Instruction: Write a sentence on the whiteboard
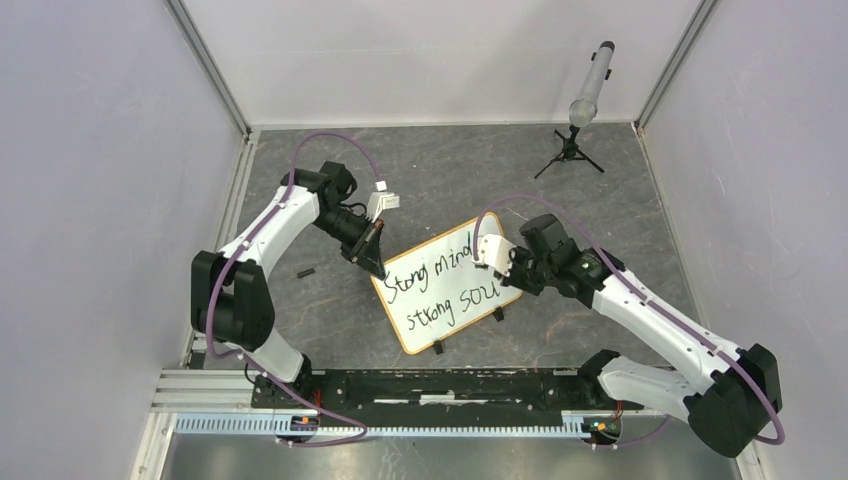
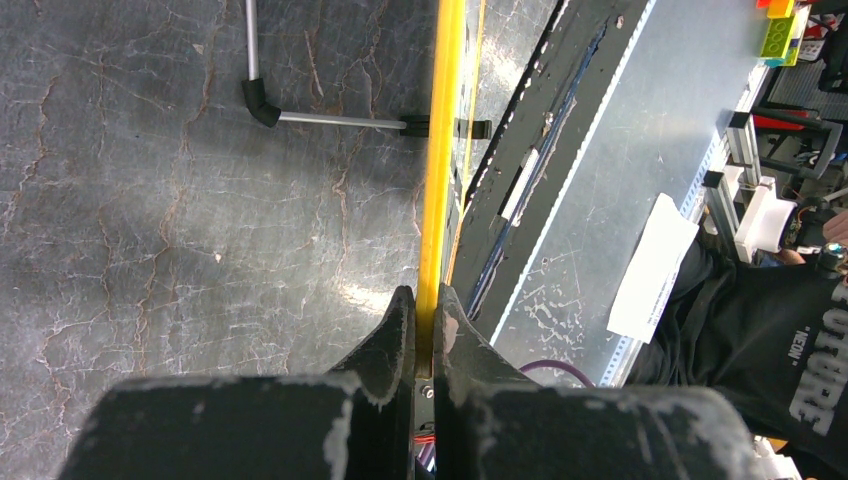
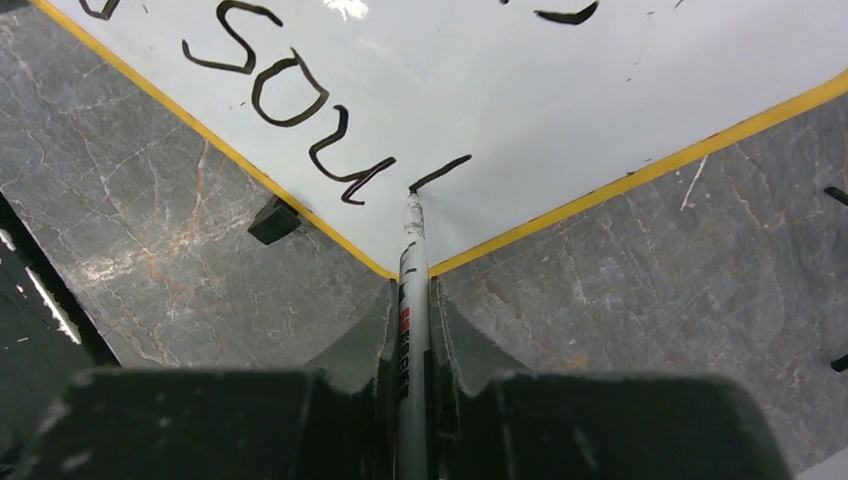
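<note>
The whiteboard lies tilted on the dark table, with black handwriting reading "Stong mind strong sou". My left gripper is shut on the board's upper left corner. In the left wrist view its fingers pinch the yellow frame edge, with the gripper closed tight on it. My right gripper is shut on a silver marker. The marker's black tip touches the white surface at the end of a fresh stroke after "sou", near the board's corner. The right gripper hovers just off that corner.
A small tripod holding a grey cylinder stands at the back right. A short black cap-like piece lies left of the board. The board's black feet point at the black rail along the near edge. Grey walls enclose the table.
</note>
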`<state>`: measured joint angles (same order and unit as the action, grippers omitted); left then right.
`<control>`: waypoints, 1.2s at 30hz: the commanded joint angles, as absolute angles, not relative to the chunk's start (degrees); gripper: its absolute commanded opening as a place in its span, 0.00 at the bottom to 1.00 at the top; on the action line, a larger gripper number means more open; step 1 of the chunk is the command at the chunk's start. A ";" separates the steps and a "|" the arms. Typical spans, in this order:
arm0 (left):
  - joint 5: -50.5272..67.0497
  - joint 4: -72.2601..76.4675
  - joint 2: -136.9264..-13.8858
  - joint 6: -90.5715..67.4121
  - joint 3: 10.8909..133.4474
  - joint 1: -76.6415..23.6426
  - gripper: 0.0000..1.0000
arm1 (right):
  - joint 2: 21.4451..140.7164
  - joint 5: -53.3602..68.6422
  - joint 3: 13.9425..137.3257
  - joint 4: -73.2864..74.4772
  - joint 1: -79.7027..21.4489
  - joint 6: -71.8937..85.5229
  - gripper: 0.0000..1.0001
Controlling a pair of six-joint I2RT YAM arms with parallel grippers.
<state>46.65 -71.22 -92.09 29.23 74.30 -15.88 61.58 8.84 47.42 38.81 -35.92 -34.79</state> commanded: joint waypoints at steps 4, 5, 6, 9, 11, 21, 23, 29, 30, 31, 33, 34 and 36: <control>41.92 -67.59 -92.23 29.59 74.23 -16.06 0.02 | 60.11 9.53 44.33 39.15 -35.73 -34.61 0.00; 41.91 -67.59 -92.13 29.61 74.18 -16.01 0.02 | 59.88 9.55 44.07 39.26 -35.75 -34.64 0.00; 41.92 -67.59 -92.19 29.62 74.22 -16.08 0.02 | 59.78 9.51 43.87 39.24 -35.77 -34.68 0.00; 41.92 -67.60 -92.22 29.58 74.27 -16.06 0.02 | 59.57 8.57 43.83 39.44 -35.77 -35.04 0.00; 41.92 -67.60 -92.26 29.54 74.27 -16.08 0.02 | 59.67 7.73 44.65 39.70 -35.77 -35.29 0.00; 41.92 -67.63 -91.58 29.53 74.24 -16.01 0.02 | 59.23 7.36 49.48 43.15 -35.77 -35.78 0.00; 41.92 -67.64 -91.57 29.45 74.23 -16.05 0.02 | 59.23 7.15 49.55 43.33 -35.76 -35.84 0.00; 41.84 -67.59 -91.49 29.38 74.44 -16.03 0.02 | 60.09 5.24 47.36 41.64 -35.77 -36.71 0.00; 41.79 -67.59 -91.49 29.42 74.45 -16.04 0.02 | 60.27 5.00 46.97 41.17 -35.77 -36.83 0.00; 41.72 -67.64 -91.49 29.43 74.44 -16.01 0.02 | 60.45 4.82 46.56 40.94 -35.73 -36.88 0.00; 41.67 -67.62 -91.47 29.40 74.45 -16.05 0.02 | 60.65 4.34 45.96 40.16 -35.77 -37.04 0.00; 41.64 -67.59 -91.56 29.38 74.44 -16.01 0.02 | 60.73 4.14 45.59 39.81 -35.77 -37.09 0.00; 41.66 -67.59 -91.54 29.39 74.38 -16.08 0.02 | 60.99 3.87 44.97 39.22 -35.77 -37.30 0.00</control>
